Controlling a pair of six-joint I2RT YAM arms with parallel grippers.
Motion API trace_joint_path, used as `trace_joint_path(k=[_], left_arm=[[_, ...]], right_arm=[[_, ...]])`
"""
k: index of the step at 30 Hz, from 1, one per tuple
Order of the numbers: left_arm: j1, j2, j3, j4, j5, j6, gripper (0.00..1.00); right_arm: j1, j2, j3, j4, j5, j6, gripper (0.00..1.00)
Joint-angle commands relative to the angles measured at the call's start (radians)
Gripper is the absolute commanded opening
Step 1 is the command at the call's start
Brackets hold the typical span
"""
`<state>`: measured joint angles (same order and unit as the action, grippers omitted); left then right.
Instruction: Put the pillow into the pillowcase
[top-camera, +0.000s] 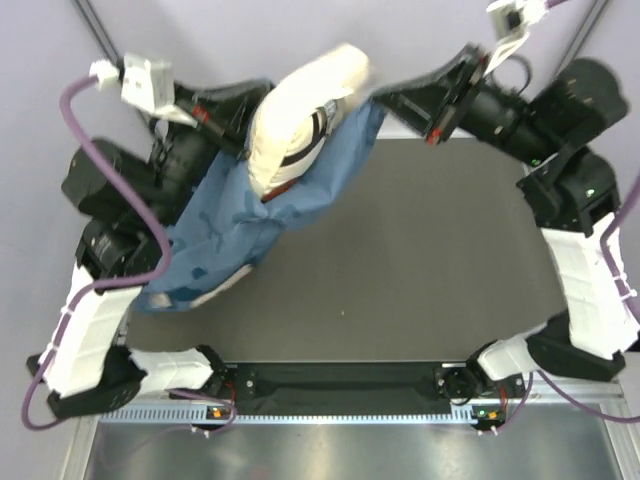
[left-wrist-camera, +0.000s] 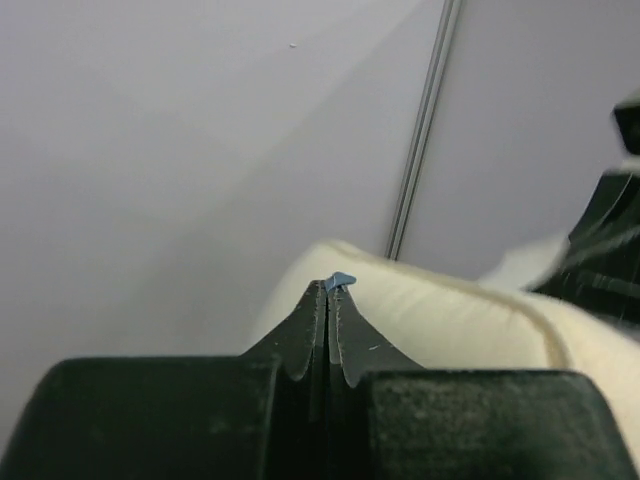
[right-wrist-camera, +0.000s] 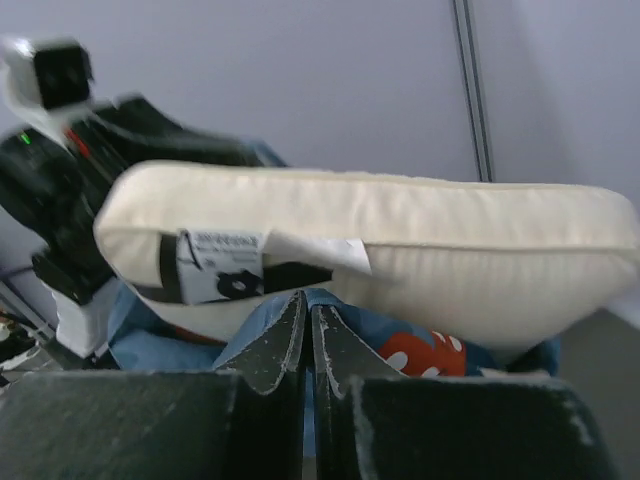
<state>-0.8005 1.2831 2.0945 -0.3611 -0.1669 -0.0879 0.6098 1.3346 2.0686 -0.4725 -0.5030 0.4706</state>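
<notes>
The left gripper (left-wrist-camera: 328, 292) is clenched on a scrap of the blue pillowcase (top-camera: 235, 215) hem, and the right gripper (right-wrist-camera: 307, 305) is pinched tight on the facing hem, holding the mouth up above the table (top-camera: 430, 260). The cream pillow (top-camera: 300, 100) stands partly inside, its upper part and label poking out. Best, I judge, to keep both pinches firm and level, shaking gently so it slides deeper.

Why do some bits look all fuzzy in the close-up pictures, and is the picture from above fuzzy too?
Left wrist: the left gripper sits so near the lens that it looks dark and slightly soft, and the pillow behind it is a little hazy. Right wrist: the left arm is smeared, while the pillow is crisper. Top external: mostly sharp, but the pillow and both grippers are smeared by motion.
</notes>
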Motion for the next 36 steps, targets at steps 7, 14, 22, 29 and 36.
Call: trace_joint_path(k=[7, 14, 22, 29, 36], left_arm=[[0.001, -0.17, -0.323, 0.275, -0.036, -0.041, 0.0], [0.0, 0.077, 0.361, 0.022, -0.026, 0.028, 0.0], [0.001, -0.102, 0.084, 0.106, -0.143, 0.079, 0.0], [0.001, -0.11, -0.148, 0.151, -0.086, -0.009, 0.0], [0.0, 0.12, 0.232, -0.005, 0.069, -0.087, 0.0]], right_arm=[[-0.002, -0.115, 0.271, 0.235, 0.139, -0.035, 0.0], [-0.002, -0.179, -0.097, 0.274, 0.13, -0.023, 0.0], [-0.004, -0.111, 0.0, 0.264, 0.093, 0.007, 0.0], [-0.013, -0.099, 0.257, 0.198, 0.171, -0.049, 0.0], [-0.012, -0.232, 0.116, 0.183, 0.34, -0.148, 0.0]])
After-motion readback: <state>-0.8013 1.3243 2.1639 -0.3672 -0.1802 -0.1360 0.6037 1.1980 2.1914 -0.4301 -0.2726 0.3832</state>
